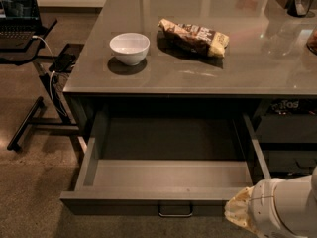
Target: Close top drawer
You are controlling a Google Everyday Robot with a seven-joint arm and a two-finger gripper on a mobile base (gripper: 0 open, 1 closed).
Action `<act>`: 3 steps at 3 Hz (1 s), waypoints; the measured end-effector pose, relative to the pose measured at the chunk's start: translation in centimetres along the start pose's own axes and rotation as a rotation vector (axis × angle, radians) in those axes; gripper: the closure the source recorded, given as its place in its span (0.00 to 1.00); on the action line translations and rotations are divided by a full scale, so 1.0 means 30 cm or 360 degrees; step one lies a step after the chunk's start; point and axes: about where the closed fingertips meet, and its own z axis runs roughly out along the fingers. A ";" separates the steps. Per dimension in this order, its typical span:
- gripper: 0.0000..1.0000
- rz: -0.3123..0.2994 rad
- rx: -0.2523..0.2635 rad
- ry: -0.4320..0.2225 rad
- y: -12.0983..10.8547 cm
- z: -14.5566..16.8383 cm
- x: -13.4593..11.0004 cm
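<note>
The top drawer [163, 175] is pulled far out from under the grey counter [277, 68]. It is wide, deep and empty inside. Its flat dark front faces me, with a small metal loop handle [175, 211] at the centre. My white arm [287, 209] comes in from the bottom right corner. My gripper [240, 209], at the arm's tan-covered end, is just in front of the right end of the drawer front, to the right of the handle.
On the counter stand a white bowl [129, 47] and a chip bag [193, 35]. Dark items sit at its back right corner. A laptop stand [29, 58] with cables is on the floor at the left. Shallower dark drawer fronts [287, 133] are at the right.
</note>
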 end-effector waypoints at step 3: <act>1.00 0.0172 -0.0004 0.0014 -0.014 0.177 0.100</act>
